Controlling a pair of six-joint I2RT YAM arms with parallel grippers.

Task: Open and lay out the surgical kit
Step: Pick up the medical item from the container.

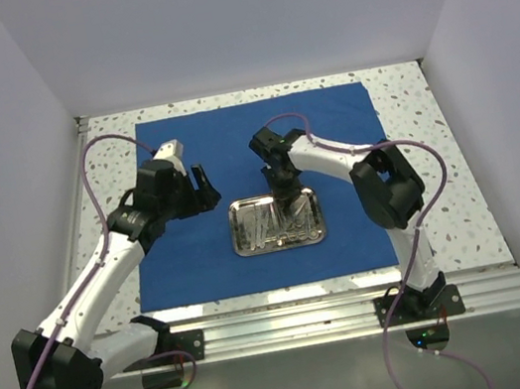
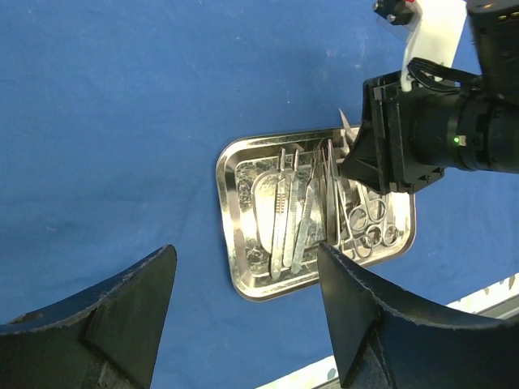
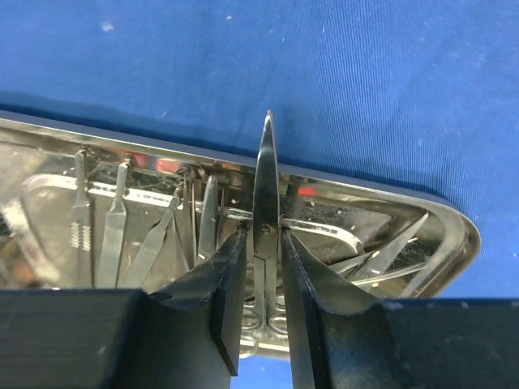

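The right gripper [image 3: 261, 243] is pinching pointed scissors [image 3: 265, 170] over the steel tray [image 3: 451, 220] directly beneath it, the left gripper [image 2: 245, 253] is hanging open alongside, and the slick blades could pivot, slip, or snag neighbouring instruments [image 3: 113, 235].

Three cams, all on the steel tray [image 1: 281, 246]

Top cam sits high behind the arm bases [image 1: 415, 303], looking down on the whole blue cloth [image 1: 200, 255]. Left wrist cam hangs well above the tray, facing down past the spread left gripper [image 2: 245, 245], and catches the right gripper [image 2: 350, 172] too. Right wrist cam is close, low at the tray rim, sighting along the scissors [image 3: 265, 178] it's pinching.
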